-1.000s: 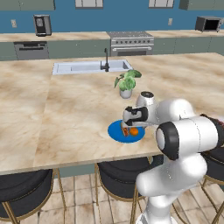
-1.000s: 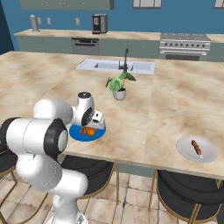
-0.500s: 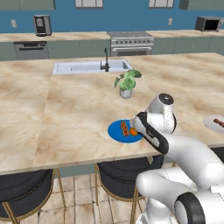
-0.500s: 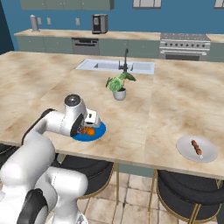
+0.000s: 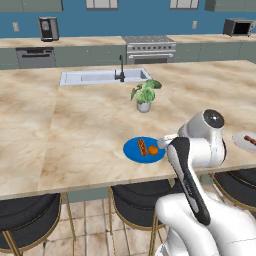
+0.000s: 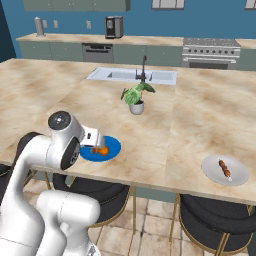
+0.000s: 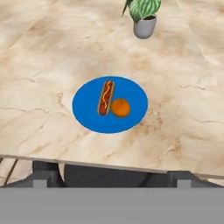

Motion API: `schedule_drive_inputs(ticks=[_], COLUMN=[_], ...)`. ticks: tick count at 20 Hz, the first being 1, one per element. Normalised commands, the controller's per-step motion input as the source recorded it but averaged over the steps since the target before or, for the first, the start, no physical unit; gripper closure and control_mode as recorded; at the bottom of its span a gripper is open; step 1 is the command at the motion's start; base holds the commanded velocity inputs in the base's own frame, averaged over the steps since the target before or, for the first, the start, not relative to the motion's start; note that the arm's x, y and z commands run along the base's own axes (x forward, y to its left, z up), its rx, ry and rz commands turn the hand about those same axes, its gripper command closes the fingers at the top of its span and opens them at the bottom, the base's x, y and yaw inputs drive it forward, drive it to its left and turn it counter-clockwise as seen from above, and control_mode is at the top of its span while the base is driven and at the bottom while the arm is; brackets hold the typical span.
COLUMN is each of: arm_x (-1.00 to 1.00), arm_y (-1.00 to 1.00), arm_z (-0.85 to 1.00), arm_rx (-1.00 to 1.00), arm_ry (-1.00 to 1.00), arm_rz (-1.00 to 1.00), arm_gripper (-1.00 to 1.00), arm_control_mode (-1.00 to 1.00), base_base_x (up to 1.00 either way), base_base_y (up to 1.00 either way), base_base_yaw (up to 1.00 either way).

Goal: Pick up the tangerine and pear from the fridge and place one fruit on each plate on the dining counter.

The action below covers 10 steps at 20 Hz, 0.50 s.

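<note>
The tangerine (image 7: 120,107) lies on the blue plate (image 7: 89,114) beside a hot dog (image 7: 105,96), near the front edge of the dining counter (image 5: 75,130). My gripper (image 7: 112,178) hovers back over that edge, above and short of the plate, open with nothing between its widely spread tips. From the right base view the hand (image 6: 94,138) sits just left of the blue plate (image 6: 112,145) and tangerine (image 6: 102,150). The white plate (image 6: 237,175) holds a small sausage (image 6: 224,168) at the counter's right. The pear and the fridge are out of view.
A potted plant (image 5: 144,95) stands behind the blue plate, and a sink with a black faucet (image 5: 120,68) lies farther back. Dark round stools (image 5: 137,197) stand under the counter's front edge. A stove (image 5: 150,49) is on the back counter.
The hand has drawn back from over the blue plate toward the counter's front edge, and the arm has folded lower. The tangerine stays on the plate.
</note>
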Motion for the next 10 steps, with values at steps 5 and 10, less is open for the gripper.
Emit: schedule_drive_inputs(ticks=[5,10], arm_x=[-0.87,-0.76], arm_y=[-0.03,-0.04], arm_z=[0.72,0.30], arm_rx=[0.03,0.02], arm_ry=[0.00,-0.02], arm_rz=[0.00,0.00], arm_gripper=[-1.00,-1.00], arm_control_mode=[-1.00,-1.00], base_base_x=[0.00,0.00], base_base_y=[0.00,0.00], base_base_yaw=[0.00,0.00])
